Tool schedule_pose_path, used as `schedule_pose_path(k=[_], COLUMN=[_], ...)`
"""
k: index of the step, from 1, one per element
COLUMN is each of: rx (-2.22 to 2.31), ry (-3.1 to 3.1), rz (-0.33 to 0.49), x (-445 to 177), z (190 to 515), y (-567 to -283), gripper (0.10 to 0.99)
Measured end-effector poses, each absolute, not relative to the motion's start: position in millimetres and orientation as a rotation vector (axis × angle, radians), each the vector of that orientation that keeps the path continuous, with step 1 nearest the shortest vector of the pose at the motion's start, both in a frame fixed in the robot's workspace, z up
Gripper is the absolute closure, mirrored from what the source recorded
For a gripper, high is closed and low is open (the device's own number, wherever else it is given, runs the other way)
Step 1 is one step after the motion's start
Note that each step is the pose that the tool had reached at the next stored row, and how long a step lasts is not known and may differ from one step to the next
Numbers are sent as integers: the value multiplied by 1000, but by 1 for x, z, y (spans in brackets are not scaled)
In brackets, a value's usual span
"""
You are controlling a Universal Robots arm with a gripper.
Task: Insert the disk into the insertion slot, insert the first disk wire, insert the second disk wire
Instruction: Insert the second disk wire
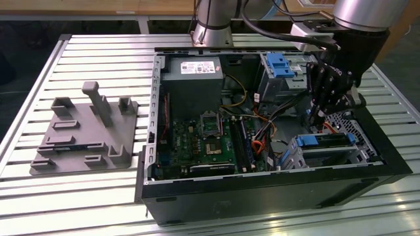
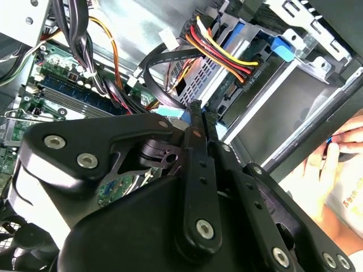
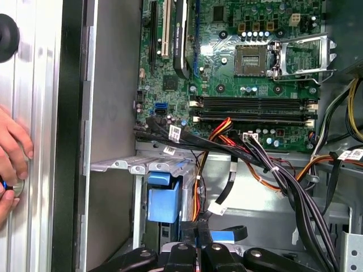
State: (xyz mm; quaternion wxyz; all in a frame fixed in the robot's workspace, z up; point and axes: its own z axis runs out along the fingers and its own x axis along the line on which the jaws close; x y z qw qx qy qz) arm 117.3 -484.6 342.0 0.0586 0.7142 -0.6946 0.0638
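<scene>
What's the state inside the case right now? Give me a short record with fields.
disk: lying in the insertion slot, blue carrier rails showing
gripper: down inside the computer case beside the slot, shut on a black wire
red-yellow-black wire: its black plug sits at the disk's end
person's hand: outside the case wall, on the slatted table
</scene>
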Motion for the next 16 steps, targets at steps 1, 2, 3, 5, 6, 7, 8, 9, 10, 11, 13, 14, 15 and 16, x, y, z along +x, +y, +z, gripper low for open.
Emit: schedule_pose_path(k=[1, 2, 3, 5, 6, 7, 8, 9, 10, 11, 13, 14, 15, 16], rx=[2164, 2163, 2163, 2163, 2163, 2163, 2164, 2163, 2163, 2162, 2160, 2159, 2158, 2157], ry=[-2104, -2104, -2104, -2104, -2104, -2104, -2104, -2104, -2103, -2102, -2099, -2097, -2096, -2094], rz=[193, 193, 193, 193, 193, 193, 192, 189, 186, 183, 176, 172, 169, 166], x=[117, 117, 117, 117, 117, 118, 119, 120, 122, 124, 128, 130, 132, 134], z=[342, 342, 342, 342, 342, 343, 343, 345, 345, 346, 347, 347, 347, 347], y=[-485, -485, -485, -485, -485, -485, -485, -485, -485, -485, -485, -485, -485, -485], gripper=[945, 945, 945, 945, 945, 945, 945, 945, 945, 945, 945, 945, 945, 945])
